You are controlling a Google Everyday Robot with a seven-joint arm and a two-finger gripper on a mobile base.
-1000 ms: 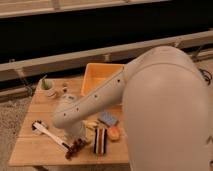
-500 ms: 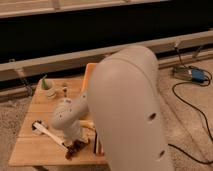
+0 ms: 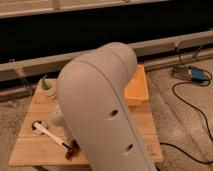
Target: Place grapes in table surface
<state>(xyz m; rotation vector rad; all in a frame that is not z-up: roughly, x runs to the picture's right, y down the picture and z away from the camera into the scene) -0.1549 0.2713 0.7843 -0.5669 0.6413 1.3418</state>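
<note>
The grapes [image 3: 71,150], a small dark reddish-purple bunch, show against the light tan wooden table surface [image 3: 35,150] near its front edge. My gripper [image 3: 68,143] is low over the table's front left, right by the grapes. Only its pale wrist [image 3: 59,116] shows clearly, because my big grey arm link [image 3: 102,110] fills the middle of the view and hides the rest. I cannot tell whether the grapes are held or resting on the wood.
A white and black elongated item [image 3: 46,132] lies on the table, left of the grapes. A small potted plant [image 3: 48,88] stands at the back left. A yellow-orange bin [image 3: 140,91] sits at the back right. Cables and a blue device [image 3: 198,76] lie on the floor, right.
The big arm link now covers the middle of the table and the items there. More of the bin's right side shows. The grapes stay near the front edge.
</note>
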